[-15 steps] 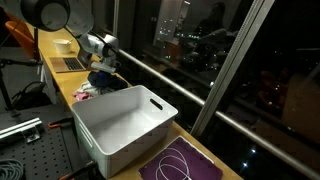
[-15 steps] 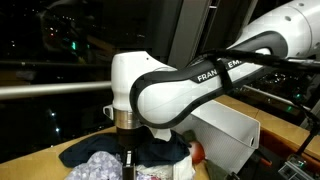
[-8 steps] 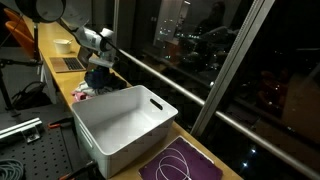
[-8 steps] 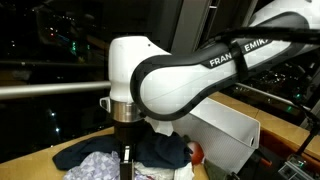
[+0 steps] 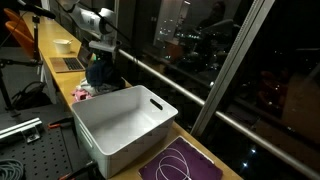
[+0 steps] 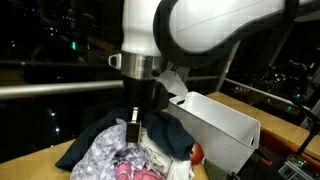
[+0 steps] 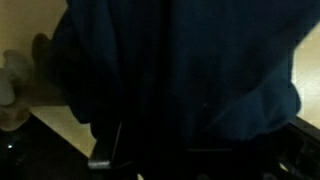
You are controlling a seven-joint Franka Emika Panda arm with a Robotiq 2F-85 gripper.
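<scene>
Pinching a dark blue cloth (image 6: 168,135) with the claw (image 6: 133,126), shut tight on a fold of it. Holding that cloth up a little over a pile of clothes (image 6: 112,165) on the surface (image 5: 57,80), right beside a white bin (image 6: 225,118).

Looks like the grab is done and the lift only partly done. Got the top of the cloth up in the air, with the bottom edges hanging down onto the pile. Not yet pulled free of the other clothes, and not yet carried anywhere.

Hard to see much in the wrist view. Almost nothing there but dark blue, with a bit of pale surface at the sides. No way to tell from it how much cloth sits between the fingers. Too small and too dark by the window in an exterior view to make out the grip. Cannot tell what lies under the pile, or behind the big white arm (image 6: 200,30).
</scene>
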